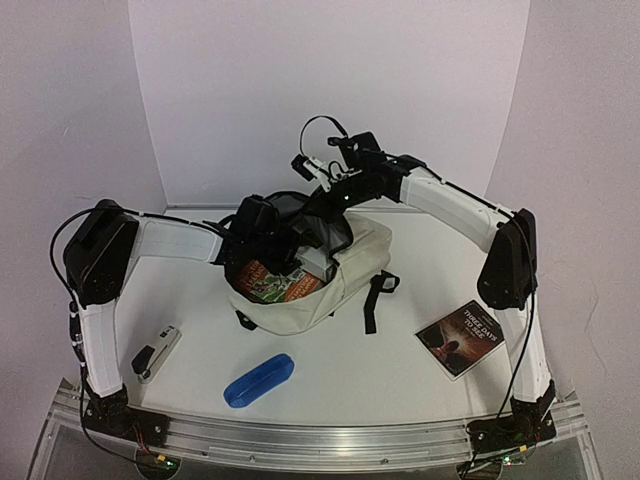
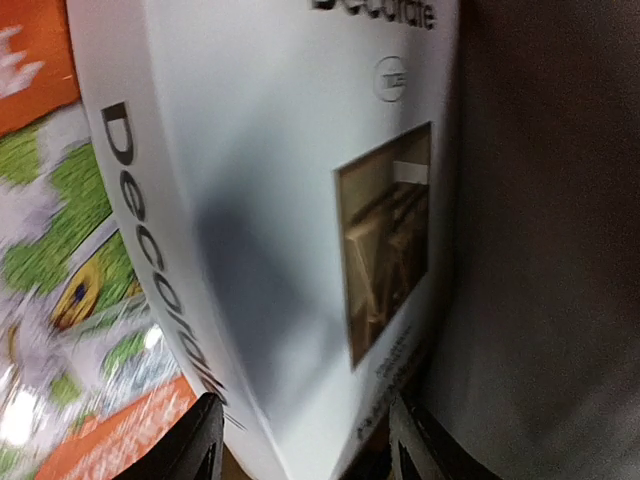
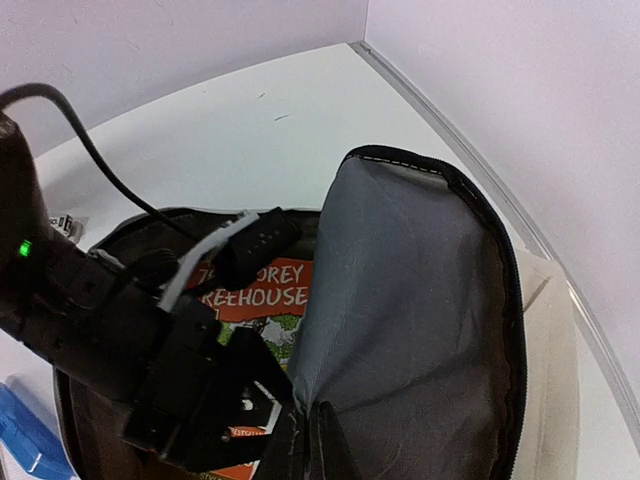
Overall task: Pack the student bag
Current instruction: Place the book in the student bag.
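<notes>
Left pincer (image 2: 305,408) reaches down into the student bag (image 1: 312,305), its two black fingers (image 2: 197,450) standing partly apart on either side of the lower end of a white book (image 2: 280,160) lettered "Decorate". Whether they press on the book or only straddle it cannot be told from the wrist view. The white book lies tilted over an orange and green picture book (image 1: 275,282), whose cover shows "Treehouse" in the right wrist view; both books are inside the bag. The right pincer (image 3: 305,445) is fully closed, pinching the edge of the bag's grey-lined flap, which stands raised with its black zipper running round the rim, so the mouth of the bag gapes upward. The bag itself lies near the middle of the white table (image 1: 400,385), toward the back, between the two arms, its cream fabric slumped toward the front and a black strap (image 1: 376,300) trailing off on its right side. Apart from the bag, a blue pencil case (image 1: 259,379) lies near the front edge. A small white-and-black device (image 1: 157,352) rests beside the left arm's base, and a dark paperback (image 1: 460,337) lies flat on the right, near the right arm.
</notes>
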You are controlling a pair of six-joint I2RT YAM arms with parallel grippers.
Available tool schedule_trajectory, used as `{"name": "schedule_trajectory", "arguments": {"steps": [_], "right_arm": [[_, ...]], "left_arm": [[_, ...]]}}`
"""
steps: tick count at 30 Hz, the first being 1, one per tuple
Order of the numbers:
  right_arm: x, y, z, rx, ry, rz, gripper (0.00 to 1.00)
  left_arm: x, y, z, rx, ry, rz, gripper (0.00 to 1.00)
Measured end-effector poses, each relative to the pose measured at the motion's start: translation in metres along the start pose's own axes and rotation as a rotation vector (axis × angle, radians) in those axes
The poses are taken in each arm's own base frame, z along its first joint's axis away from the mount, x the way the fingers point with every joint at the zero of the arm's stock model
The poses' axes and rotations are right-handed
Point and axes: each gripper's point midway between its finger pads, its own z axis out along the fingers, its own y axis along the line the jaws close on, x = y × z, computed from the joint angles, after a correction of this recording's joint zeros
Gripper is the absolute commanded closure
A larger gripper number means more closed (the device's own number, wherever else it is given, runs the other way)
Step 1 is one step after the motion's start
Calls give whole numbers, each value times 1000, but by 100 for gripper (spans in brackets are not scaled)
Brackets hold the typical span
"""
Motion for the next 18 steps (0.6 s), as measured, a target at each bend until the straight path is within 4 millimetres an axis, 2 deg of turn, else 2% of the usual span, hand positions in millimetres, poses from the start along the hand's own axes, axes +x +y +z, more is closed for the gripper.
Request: {"name": "schedule_trajectory", "arguments": {"steps": [5, 9, 11, 15, 18], "right_arm": [[7, 5, 5, -29, 5, 10, 100], [13, 8, 8, -44, 13, 21, 100], [15, 8, 8, -43, 14, 23, 99], [13, 5, 6, -37, 7, 32, 91], [13, -1, 3, -31, 3, 55, 84]], "left_arm": [[-13, 1, 35, 30, 15, 0, 46], [-30, -17, 57, 85, 17, 21, 46], [-35, -21, 60, 92, 16, 33, 42], [-40, -21, 59, 96, 14, 54, 22], [-37, -21, 51, 85, 18, 70, 17]]}}
